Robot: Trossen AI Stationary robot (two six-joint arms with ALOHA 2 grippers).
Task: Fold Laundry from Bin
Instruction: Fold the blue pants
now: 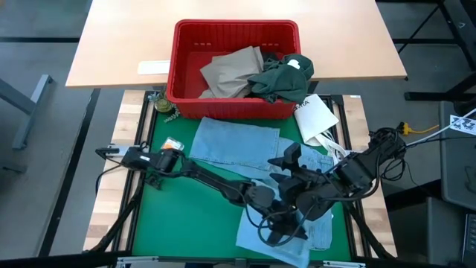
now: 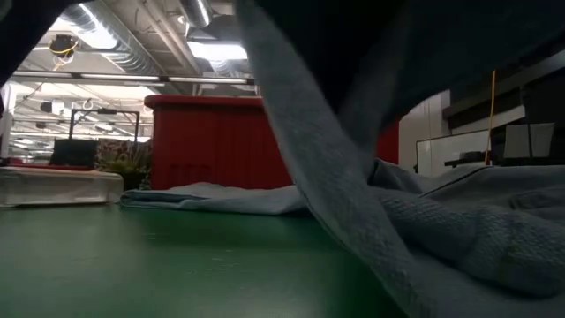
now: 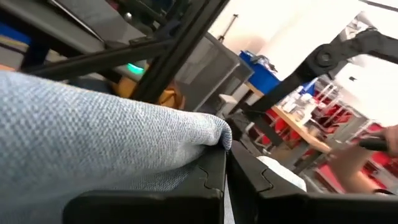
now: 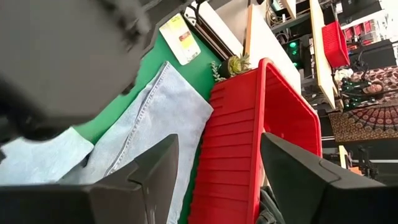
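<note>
Bin (image 1: 236, 63), red plastic, ribbed sides, upper centre of the high view, at the far edge of the green mat (image 1: 186, 216). Contents: tan trousers (image 1: 232, 71) in the middle; dark green garment (image 1: 284, 78) draped over the right part of the rim.

Jeans (image 1: 238, 141), pale denim, spread flat on the mat directly below the bin in the high view, touching or nearly touching its near wall. The right wrist view shows the same denim (image 4: 155, 118) lying alongside the bin's red wall (image 4: 249, 143).

Light blue garment (image 1: 286, 223), lower centre-right of the high view, partly under both arms. In the low view its textured cloth (image 2: 459, 238) lies heaped at the right, and a strip rises toward the top centre of the frame.

Left gripper (image 1: 286, 216), lower centre of the high view, arm reaching in from the left. Fingers (image 3: 205, 186) closed, pinching a fold of the light blue garment (image 3: 93, 137), as seen in the left wrist view.

Right gripper (image 1: 291, 158), centre-right of the high view, above the edge of the jeans. Fingers (image 4: 155, 171) spread apart, nothing between them, pointing toward the bin.

White packet (image 1: 316, 115), right of the bin's lower right corner in the high view, on the tabletop (image 1: 130, 119).

Small plant-like item (image 1: 165, 108), beside the bin's lower left corner.
</note>
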